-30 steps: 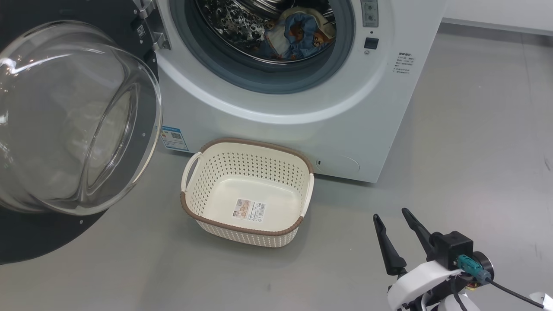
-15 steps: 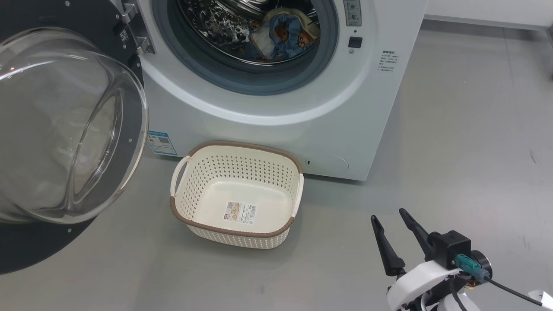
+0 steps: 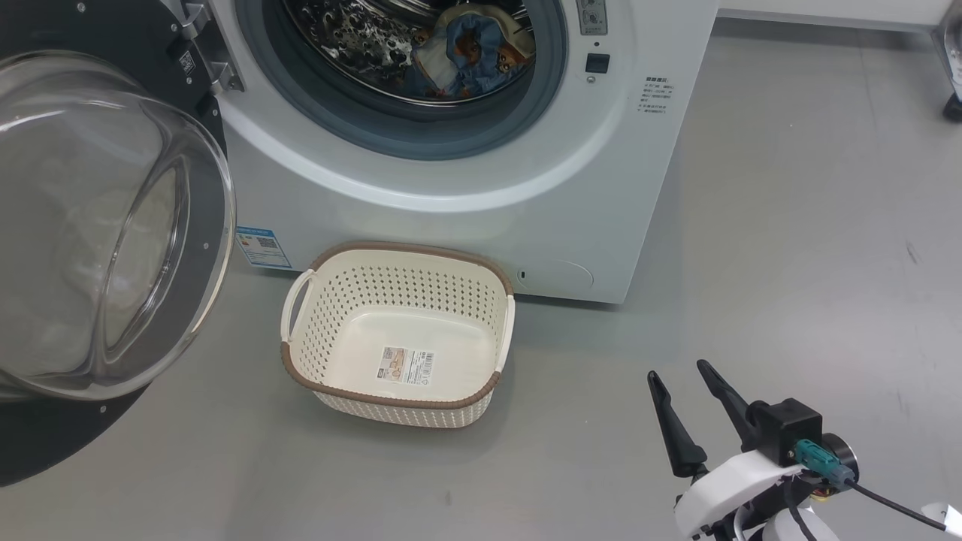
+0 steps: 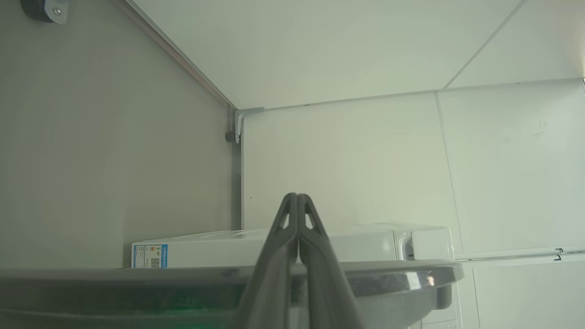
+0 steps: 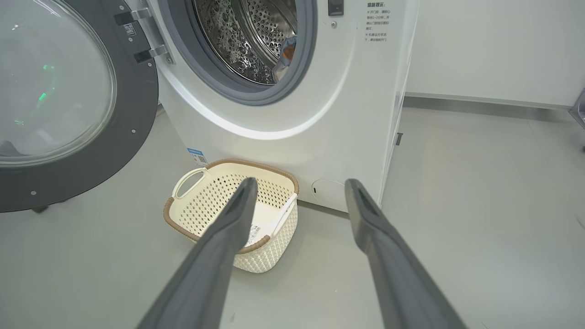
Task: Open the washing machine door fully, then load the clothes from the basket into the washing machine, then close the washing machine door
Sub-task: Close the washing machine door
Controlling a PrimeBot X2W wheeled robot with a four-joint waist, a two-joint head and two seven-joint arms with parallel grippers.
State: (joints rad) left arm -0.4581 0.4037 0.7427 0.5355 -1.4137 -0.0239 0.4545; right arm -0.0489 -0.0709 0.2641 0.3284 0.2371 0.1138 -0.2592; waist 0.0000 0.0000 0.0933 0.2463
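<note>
The washing machine (image 3: 526, 188) stands with its door (image 3: 98, 225) swung wide to the left, glass bowl bulging toward me. Inside the steel drum lie the clothes (image 3: 470, 45), a blue and beige bundle, and a sliver of the clothes (image 5: 287, 48) shows past the gasket. The basket (image 3: 398, 289) sits on the floor before the machine with just a label sticker inside. My right gripper (image 3: 678, 370) hovers open over the floor, right of the basket (image 5: 205, 196). My left gripper (image 4: 297, 196) is shut on nothing, pointing over the door's dark rim (image 4: 388, 274) toward the wall.
Grey floor (image 3: 789, 263) stretches to the right of the machine. A dark foot of some object (image 3: 953, 105) stands at the far right edge. A blue sticker (image 3: 263, 248) marks the machine's lower left front. White walls meet in a corner behind the machine (image 4: 356, 242).
The whole head picture has slid left, so the camera has turned a little. Door, basket and clothes keep their places relative to each other. Both grippers look unchanged.
</note>
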